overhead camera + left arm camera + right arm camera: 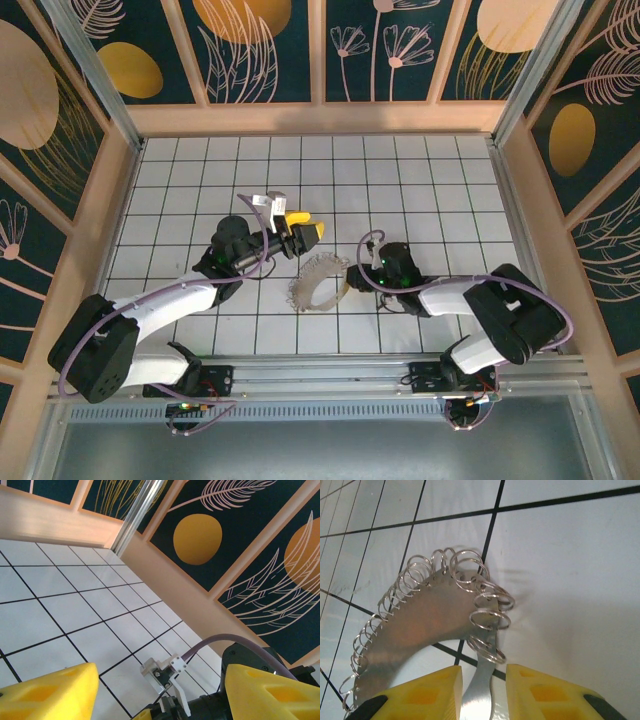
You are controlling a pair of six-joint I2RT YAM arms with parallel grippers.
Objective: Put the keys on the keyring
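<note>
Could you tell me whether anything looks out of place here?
The keyring lies flat on the tiles, its band between the fingers of the right gripper. The left gripper hangs open, holding nothing.

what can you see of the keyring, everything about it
The keyring is a flat, thin crescent of shiny silvery metal with small holes punched along its outer edge. Each hole carries a small wire split ring, so many loops fringe the curve. It sits on the white tiled table, casting a soft shadow. Its narrow end runs between the yellow fingers of the right gripper; whether they actually pinch it is unclear.
</note>
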